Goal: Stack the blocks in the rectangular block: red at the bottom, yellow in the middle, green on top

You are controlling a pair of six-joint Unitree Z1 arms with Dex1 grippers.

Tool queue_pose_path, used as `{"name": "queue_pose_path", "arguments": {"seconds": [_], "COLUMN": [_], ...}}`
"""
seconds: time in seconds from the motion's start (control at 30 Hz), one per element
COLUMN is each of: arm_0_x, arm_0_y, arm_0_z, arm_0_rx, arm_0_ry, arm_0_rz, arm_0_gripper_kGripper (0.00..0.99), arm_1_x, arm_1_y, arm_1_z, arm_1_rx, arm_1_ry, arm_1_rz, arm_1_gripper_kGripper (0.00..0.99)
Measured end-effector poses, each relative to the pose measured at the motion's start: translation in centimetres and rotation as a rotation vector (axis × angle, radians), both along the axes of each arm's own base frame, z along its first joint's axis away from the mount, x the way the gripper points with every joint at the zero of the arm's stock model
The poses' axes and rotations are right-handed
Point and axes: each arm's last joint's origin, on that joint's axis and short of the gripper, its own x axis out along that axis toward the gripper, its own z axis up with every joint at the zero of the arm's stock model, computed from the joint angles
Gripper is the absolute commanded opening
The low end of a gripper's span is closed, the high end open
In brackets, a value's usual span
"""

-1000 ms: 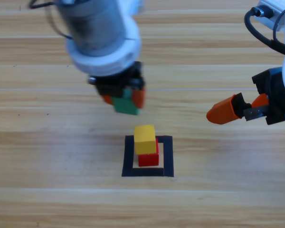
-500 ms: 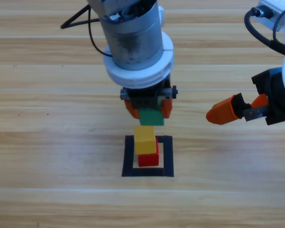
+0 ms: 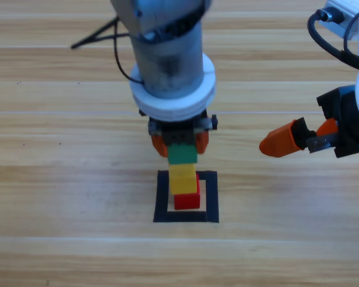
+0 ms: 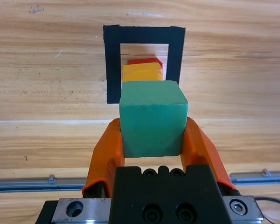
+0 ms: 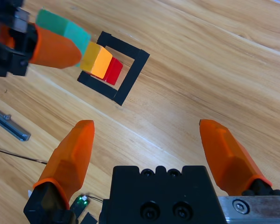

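The red block [image 3: 187, 201] sits inside the black tape square [image 3: 162, 197] with the yellow block [image 3: 182, 178] stacked on it. My left gripper [image 3: 181, 149] hangs straight over the stack, shut on the green block [image 3: 182, 153]. In the left wrist view the green block [image 4: 151, 116] is clamped between both orange jaws, with yellow [image 4: 142, 73] and red [image 4: 144, 60] directly beyond it inside the square [image 4: 113, 65]. The right wrist view shows green [image 5: 60, 25] at the top of yellow [image 5: 97, 59]; I cannot tell if they touch. My right gripper [image 3: 299, 136] waits open at the right.
The left arm's grey body and black cable [image 3: 116, 54] rise toward the top edge. Bare wooden table [image 3: 60, 197] lies to the left of, to the right of and in front of the tape square. A metal rail [image 5: 9, 123] shows in the right wrist view.
The left gripper carried the green block from up and left of the stack to directly over the yellow block and still holds it there. The right arm held still.
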Motion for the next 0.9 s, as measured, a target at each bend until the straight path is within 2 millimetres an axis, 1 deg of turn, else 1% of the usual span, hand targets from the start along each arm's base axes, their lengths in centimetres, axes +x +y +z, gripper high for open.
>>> {"name": "queue_pose_path", "arguments": {"seconds": [0.1,0.17,0.4,0.63,0.9], "arm_0_x": [0.3,0.4,0.4,0.6,0.6], "arm_0_y": [-0.4,-0.5,-0.5,-0.8,-0.8], "arm_0_z": [-1.0,-1.3,-1.3,-2.2,-2.2], "arm_0_rx": [0.019,0.025,0.025,0.041,0.043], "arm_0_ry": [0.014,0.018,0.017,0.029,0.029], "arm_0_rz": [-0.002,-0.003,-0.006,-0.009,-0.016], "arm_0_gripper_kGripper": [0.311,0.311,0.311,0.311,0.311], "arm_1_x": [0.0,0.0,0.0,0.0,0.0], "arm_1_y": [0.0,0.0,0.0,0.0,0.0], "arm_1_z": [0.0,0.0,0.0,0.0,0.0], "arm_1_rx": [0.0,0.0,0.0,0.0,0.0], "arm_1_ry": [0.0,0.0,0.0,0.0,0.0], "arm_1_rz": [0.0,0.0,0.0,0.0,0.0], "arm_1_gripper_kGripper": [0.99,0.99,0.99,0.99,0.99]}}
